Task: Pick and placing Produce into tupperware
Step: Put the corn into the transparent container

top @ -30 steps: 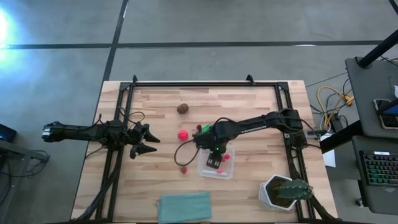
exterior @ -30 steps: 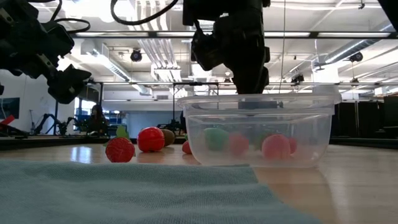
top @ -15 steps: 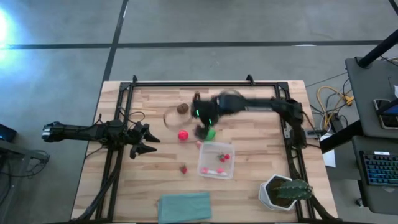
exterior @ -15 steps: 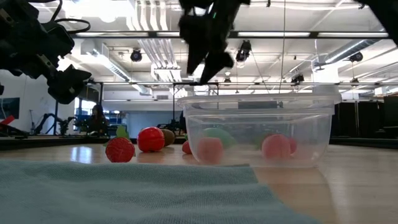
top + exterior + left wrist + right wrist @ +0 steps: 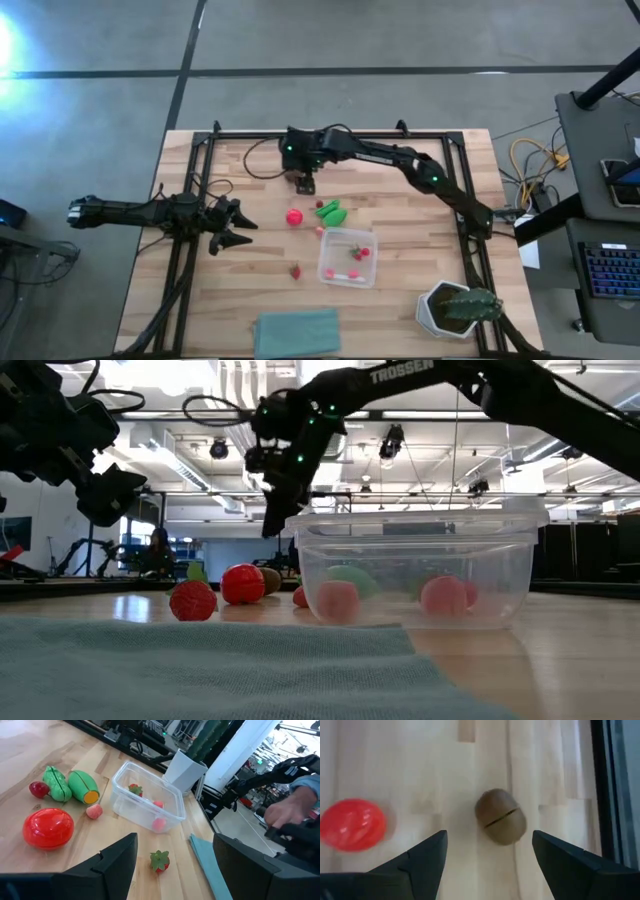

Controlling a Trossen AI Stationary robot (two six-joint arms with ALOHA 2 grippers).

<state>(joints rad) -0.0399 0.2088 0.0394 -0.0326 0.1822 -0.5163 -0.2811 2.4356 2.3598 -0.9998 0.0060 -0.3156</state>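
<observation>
**Kiwi next: lining up over the brown round piece**

Kiwi [image 5: 500, 816] sits between my spread right fingers in the right wrist view, a brown ball with a slit across it, and my right jaws [image 5: 303, 181] hang wide open and empty above it in the upper middle of the high view. To do this well, I judge I should centre on the ball, come straight down and close gently across its widest part, because a round toy will likely roll if one finger touches first. The black frame rail runs close along one side, so I should keep that finger off it.

The clear box [image 5: 348, 258] stands lower right of centre on the worktop [image 5: 400, 210], with a few small pink and red pieces inside. The red ball [image 5: 294, 215] lies left of the green pieces [image 5: 331, 211], which are just above the box. A small strawberry [image 5: 296, 271] lies apart to the box's left. The carry will run down and to the right, over those pieces, so I should lift high.

My left jaws [image 5: 232, 226] wait open and empty at the left edge of the worktop.

A second ago my right arm was low over the box. Half a second ago it was swinging up past the green pieces. Now it is stretched out to the far rail, and the box holds one more pink piece than before.
</observation>
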